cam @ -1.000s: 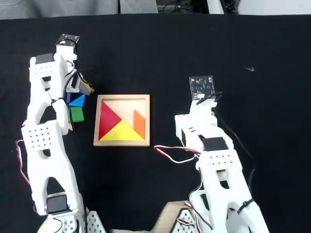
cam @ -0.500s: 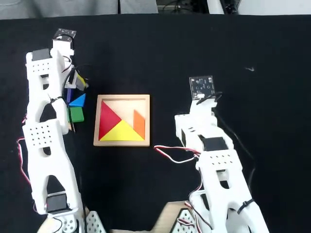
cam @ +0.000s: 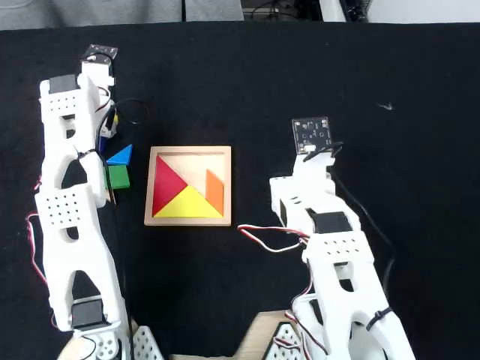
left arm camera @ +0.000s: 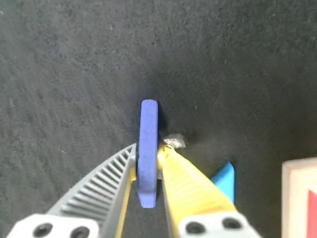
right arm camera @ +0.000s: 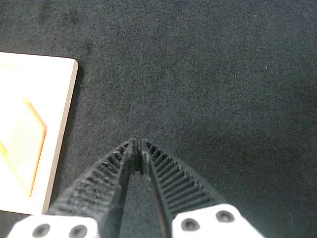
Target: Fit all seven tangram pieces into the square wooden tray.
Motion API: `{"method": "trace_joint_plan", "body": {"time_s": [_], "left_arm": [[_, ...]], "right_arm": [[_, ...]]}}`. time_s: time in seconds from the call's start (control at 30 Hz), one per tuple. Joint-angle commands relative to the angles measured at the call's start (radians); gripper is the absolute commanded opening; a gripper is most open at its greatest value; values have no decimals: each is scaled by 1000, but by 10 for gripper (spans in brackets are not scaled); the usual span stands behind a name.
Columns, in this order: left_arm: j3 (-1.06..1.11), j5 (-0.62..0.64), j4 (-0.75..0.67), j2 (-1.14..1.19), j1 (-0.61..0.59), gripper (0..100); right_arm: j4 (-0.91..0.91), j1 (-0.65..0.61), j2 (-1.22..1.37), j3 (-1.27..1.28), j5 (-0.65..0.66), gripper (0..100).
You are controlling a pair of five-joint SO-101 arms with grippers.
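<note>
The square wooden tray (cam: 189,152) lies mid-table with a red triangle (cam: 168,182), a yellow triangle (cam: 190,204) and an orange piece (cam: 214,190) in it. My left gripper (left arm camera: 148,148) is shut on a dark blue piece (left arm camera: 148,119) standing on edge, low over the black cloth to the left of the tray. A light blue triangle (cam: 120,155) and a green square (cam: 118,178) lie between that arm and the tray. My right gripper (right arm camera: 137,148) is shut and holds nothing, just right of the tray's edge (right arm camera: 69,99).
Black cloth covers the table. The left arm (cam: 67,195) stands over the loose pieces, and a tan sliver (cam: 111,196) pokes out beside it. The right arm (cam: 322,225) stands to the right of the tray. Bare cloth lies at the back and far right.
The left gripper has swung left and farther back, away from the tray, and its yellow finger has drawn in against the arm. The right arm and the tray pieces have not moved.
</note>
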Motion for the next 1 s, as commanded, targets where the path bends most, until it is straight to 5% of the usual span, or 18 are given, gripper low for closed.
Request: {"method": "trace_joint_plan", "body": {"time_s": [0.0,0.2,0.33,0.63,0.87,0.97], "left_arm": [[-205,-3,230,-84,53,29],[-248,192,252,-233,99,29],[-131,149,253,-358,147,29],[387,-298,252,-756,315,29],[788,-859,245,-982,453,30],[843,-945,180,-993,487,30]], "right_arm": [[-20,8,-28,-10,11,15],[-20,8,-30,-10,11,15],[-20,8,-30,-8,11,15],[-20,32,-35,-12,11,15],[-21,158,-35,-28,2,12],[-49,192,-35,-22,-43,12]]}}
